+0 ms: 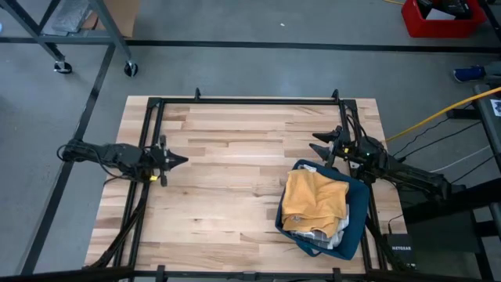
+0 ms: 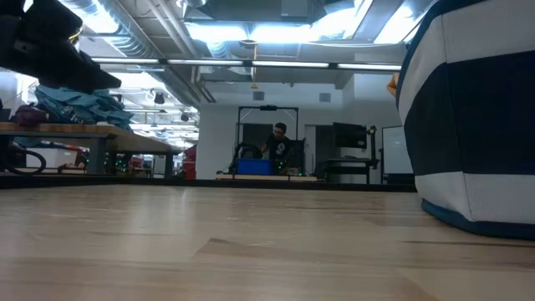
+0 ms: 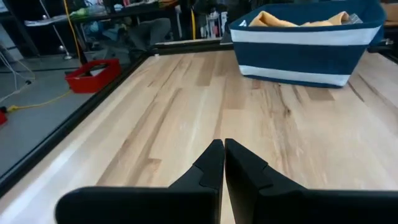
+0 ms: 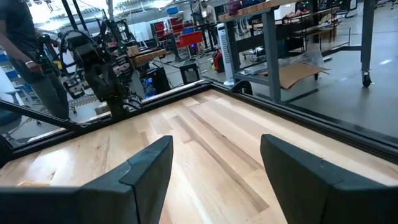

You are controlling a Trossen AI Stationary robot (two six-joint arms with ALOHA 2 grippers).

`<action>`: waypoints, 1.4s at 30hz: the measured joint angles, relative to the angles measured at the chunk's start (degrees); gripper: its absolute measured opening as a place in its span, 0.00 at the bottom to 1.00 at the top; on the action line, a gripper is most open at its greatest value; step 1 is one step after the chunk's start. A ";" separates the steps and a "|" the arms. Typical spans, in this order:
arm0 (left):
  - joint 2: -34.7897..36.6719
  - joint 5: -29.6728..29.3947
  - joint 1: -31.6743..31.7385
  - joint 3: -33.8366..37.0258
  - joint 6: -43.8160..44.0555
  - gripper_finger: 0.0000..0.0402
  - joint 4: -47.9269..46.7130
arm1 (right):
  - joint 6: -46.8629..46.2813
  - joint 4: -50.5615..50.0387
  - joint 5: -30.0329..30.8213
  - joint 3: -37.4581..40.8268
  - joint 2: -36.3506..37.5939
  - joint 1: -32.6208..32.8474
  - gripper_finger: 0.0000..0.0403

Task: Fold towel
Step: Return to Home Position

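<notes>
Your right gripper [image 1: 319, 146] hovers with fingers spread and empty, the blue laundry bin [image 1: 358, 213] just beside it; the yellow towel [image 1: 313, 197] lies folded on top inside. Your left gripper [image 1: 178, 160], fingers pressed together on nothing, faces the bin from well apart. The towel looks light, soft and limp: pinch a folded edge, should you lift it

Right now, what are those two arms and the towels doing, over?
Left gripper shut, empty, at left side of table. Right gripper open, empty, beside blue bin. Yellow towel on top inside bin. Nothing blocking either arm.
</notes>
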State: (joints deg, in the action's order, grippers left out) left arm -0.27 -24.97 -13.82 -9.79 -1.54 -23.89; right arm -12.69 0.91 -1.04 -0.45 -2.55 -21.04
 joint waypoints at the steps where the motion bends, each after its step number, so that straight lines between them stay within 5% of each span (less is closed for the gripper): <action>1: -0.02 -0.03 0.00 1.13 0.02 0.02 1.66 | -0.46 -0.01 0.00 0.00 0.00 0.00 0.62; 16: -0.85 1.88 0.11 9.26 0.72 0.02 27.66 | -0.73 -0.11 0.02 0.00 -0.09 0.02 0.62; 23: -0.97 3.38 0.11 9.26 8.34 0.02 27.46 | -0.70 -0.14 0.02 0.00 -0.09 0.02 0.62; 42: -1.01 3.38 0.11 9.26 2.64 0.02 27.42 | -0.70 0.33 0.00 0.00 -0.09 0.00 0.62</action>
State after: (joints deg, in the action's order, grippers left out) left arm -1.28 -21.58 -13.72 -0.54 1.10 3.53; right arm -13.39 1.25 -1.04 -0.45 -2.63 -21.04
